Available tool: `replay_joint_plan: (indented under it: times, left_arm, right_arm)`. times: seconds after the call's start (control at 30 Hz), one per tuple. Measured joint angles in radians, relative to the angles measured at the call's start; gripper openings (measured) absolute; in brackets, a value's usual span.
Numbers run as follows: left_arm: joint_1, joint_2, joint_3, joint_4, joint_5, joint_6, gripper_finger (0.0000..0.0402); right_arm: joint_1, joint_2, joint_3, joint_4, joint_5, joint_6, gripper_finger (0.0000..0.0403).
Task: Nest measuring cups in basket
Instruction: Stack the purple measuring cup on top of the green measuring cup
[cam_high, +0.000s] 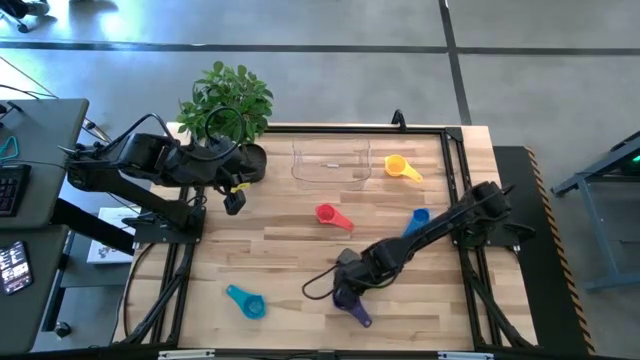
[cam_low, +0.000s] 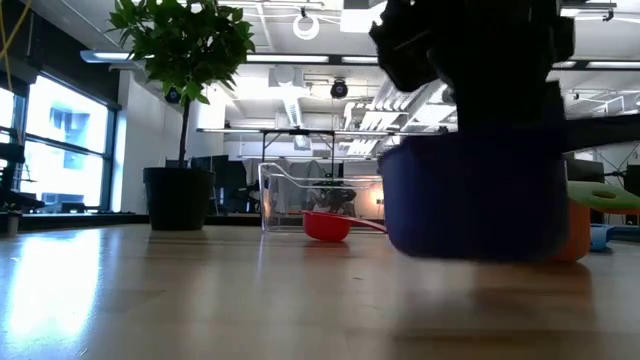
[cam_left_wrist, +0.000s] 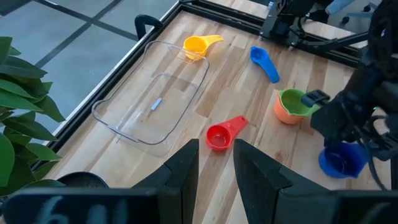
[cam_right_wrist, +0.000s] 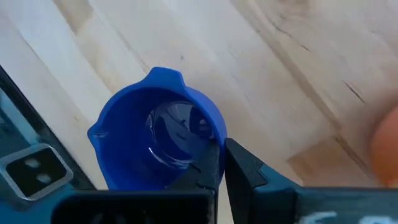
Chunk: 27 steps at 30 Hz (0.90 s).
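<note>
My right gripper (cam_right_wrist: 222, 165) is shut on a dark blue-purple measuring cup (cam_high: 352, 302) near the table's near edge, large in the low view (cam_low: 480, 190). The clear basket (cam_high: 332, 162) stands toward the far edge with nothing in it. Loose cups lie on the wood: yellow (cam_high: 400, 167) beside the basket, red (cam_high: 331, 215), blue (cam_high: 417, 220) and teal (cam_high: 245, 301). A green cup sits nested in an orange one (cam_left_wrist: 292, 106). My left gripper (cam_left_wrist: 216, 162) hangs open above the table by the plant pot, touching nothing. My right gripper pinches the blue-purple cup's wall at the rim (cam_right_wrist: 214, 140), one finger (cam_right_wrist: 208, 167) inside the bowl and the other (cam_right_wrist: 245, 169) outside. The fingers come from above, slanting in from the table's right. The cup stays upright, its base at or just above the wood.
A dark pot (cam_high: 243, 160) with a leafy plant (cam_high: 228, 100) stands at the far left corner next to the left gripper. A black frame rail (cam_high: 455, 190) runs along the table's right side. Bare wood (cam_high: 290, 260) lies between the teal cup and the red one.
</note>
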<state>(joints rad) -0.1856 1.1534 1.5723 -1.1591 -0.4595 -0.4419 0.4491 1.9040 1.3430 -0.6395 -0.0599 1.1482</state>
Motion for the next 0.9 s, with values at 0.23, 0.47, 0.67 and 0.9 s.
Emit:
replay_joint_plan:
  times: [0.23, 0.47, 0.67, 0.9]
  left_arm:
    - [0.0, 0.0, 0.0, 0.0, 0.001, 0.0, 0.009]
    - [0.0, 0.0, 0.0, 0.001, 0.002, 0.0, 0.009]
    - [0.0, 0.0, 0.0, 0.001, 0.005, 0.0, 0.009]
    - [0.0, 0.0, 0.0, 0.001, 0.004, 0.0, 0.009]
  right_arm:
    - [0.049, -0.083, 0.0, -0.058, 0.162, 0.211, 0.0002]
    - [0.086, -0.157, 0.0, -0.245, 0.301, 0.456, 0.0001]
    - [0.144, -0.197, 0.0, -0.443, 0.392, 0.738, 0.0001]
    - [0.168, -0.197, 0.0, -0.561, 0.393, 0.906, 0.0001]
